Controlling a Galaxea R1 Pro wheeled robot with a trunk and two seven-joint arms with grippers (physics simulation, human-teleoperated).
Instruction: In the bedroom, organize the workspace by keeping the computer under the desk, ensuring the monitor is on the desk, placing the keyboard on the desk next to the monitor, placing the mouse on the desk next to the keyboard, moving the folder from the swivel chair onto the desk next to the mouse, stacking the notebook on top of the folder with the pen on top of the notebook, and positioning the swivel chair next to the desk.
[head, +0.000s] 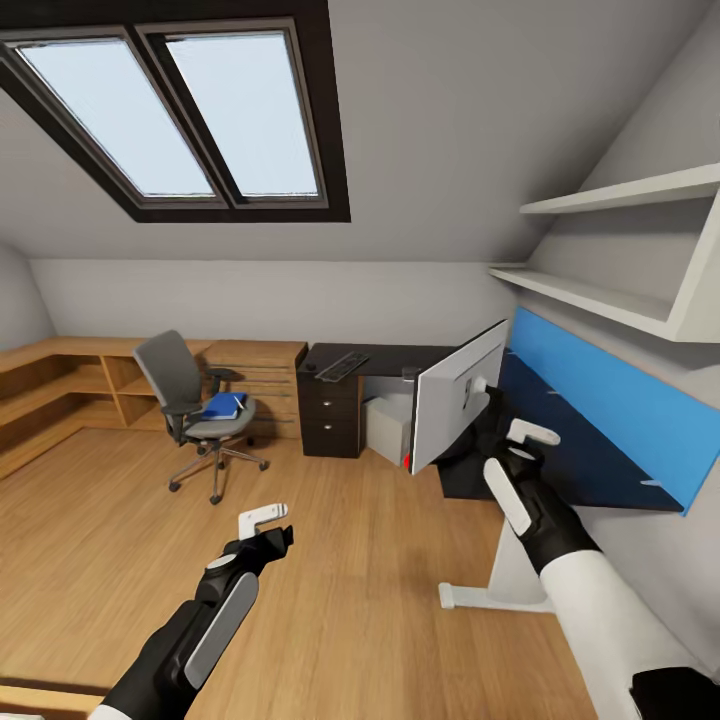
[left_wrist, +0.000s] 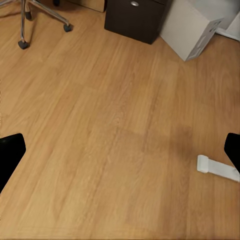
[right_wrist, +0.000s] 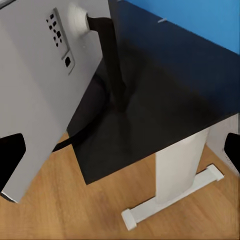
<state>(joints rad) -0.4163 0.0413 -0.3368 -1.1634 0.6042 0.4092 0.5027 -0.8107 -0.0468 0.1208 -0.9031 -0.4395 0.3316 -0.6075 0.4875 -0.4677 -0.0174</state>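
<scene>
Folder (head: 222, 404) on swivel chair (head: 190, 405)

1. The monitor (head: 458, 393) is showing a pale grey back with a black stand.
2. The desk (head: 600, 465) is looking glossy black up top, with a bright blue panel and white legs.
3. At 10 o'clock, the swivel chair (head: 185, 395) is showing grey, with the blue folder (head: 224, 405) on its seat.
4. The floor (left_wrist: 110, 135) is showing warm wood grain.
</scene>
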